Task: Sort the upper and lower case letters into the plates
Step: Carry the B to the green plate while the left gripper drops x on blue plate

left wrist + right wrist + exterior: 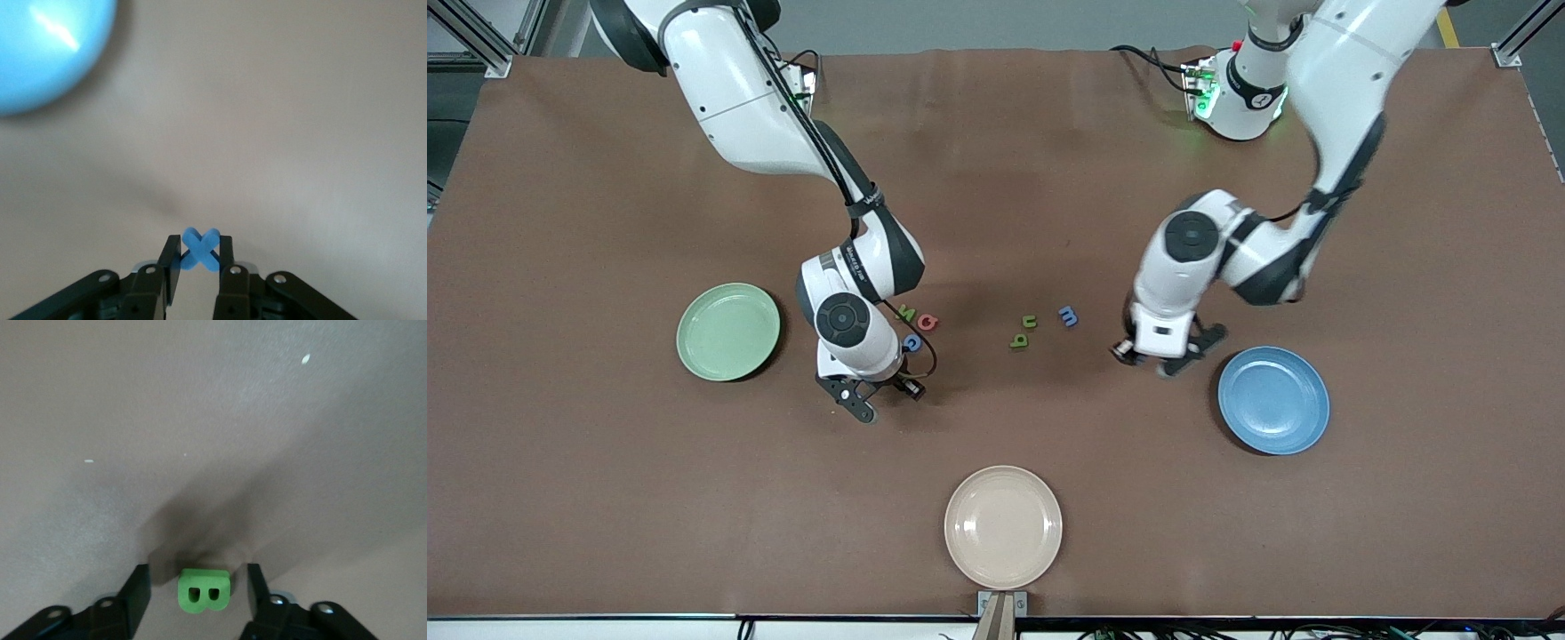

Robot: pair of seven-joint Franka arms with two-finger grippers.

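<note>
With the left gripper (pixel 199 257) clenched on a blue x (pixel 200 248) near the blue plate (pixel 1273 399), the right gripper (pixel 197 587) stood spread around a green B (pixel 204 590) on the table (pixel 996 178), best squeezed squarely before carrying it to the green plate (pixel 728 331).

Left pincer (pixel 199 263) is clamped tight; right pincer (pixel 195 587) hangs low, fingers apart.
</note>
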